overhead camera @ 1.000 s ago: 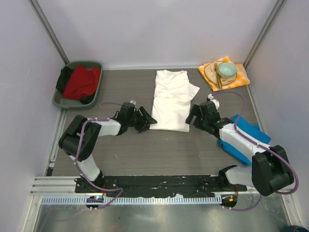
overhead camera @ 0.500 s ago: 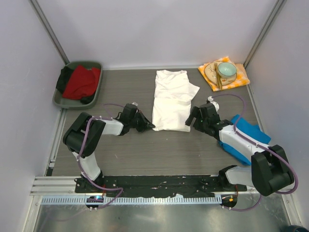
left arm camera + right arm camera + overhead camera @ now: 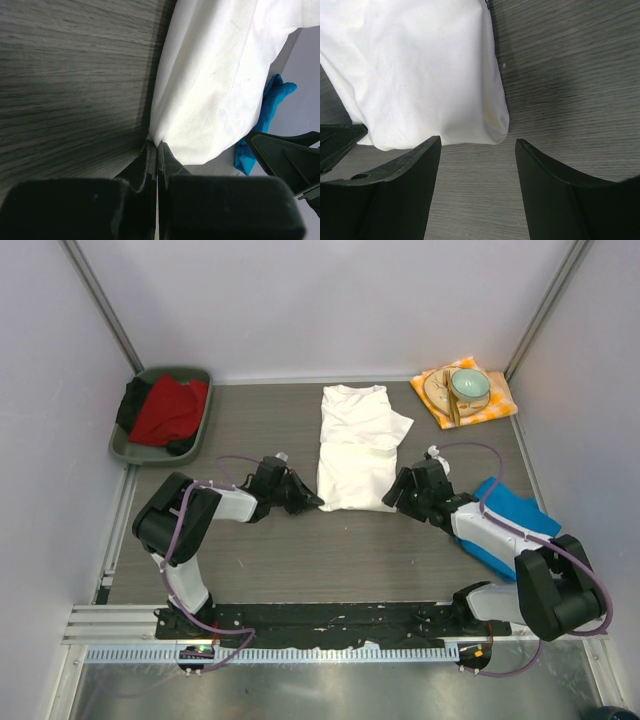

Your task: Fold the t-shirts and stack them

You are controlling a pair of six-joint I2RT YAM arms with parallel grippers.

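The white t-shirt (image 3: 355, 455) lies folded lengthwise in the middle of the table, its print hidden. My left gripper (image 3: 315, 502) is low at the shirt's near left corner, shut, with the tip of that corner (image 3: 156, 145) pinched between its jaws. My right gripper (image 3: 393, 498) is open at the near right corner. In the right wrist view its fingers (image 3: 410, 170) stand just short of the white t-shirt (image 3: 420, 65), with only table between them. The blue t-shirt (image 3: 515, 505) lies crumpled under my right arm, and the blue t-shirt (image 3: 267, 107) also shows in the left wrist view.
A green tray (image 3: 150, 372) at the back left holds red and dark clothes. At the back right, an orange checked napkin (image 3: 500, 400) carries a plate and a teal bowl (image 3: 470, 385). Walls close in the table on three sides.
My left gripper has closed on the shirt's near left corner. My right gripper has slid in toward the near right corner and its jaws have narrowed.
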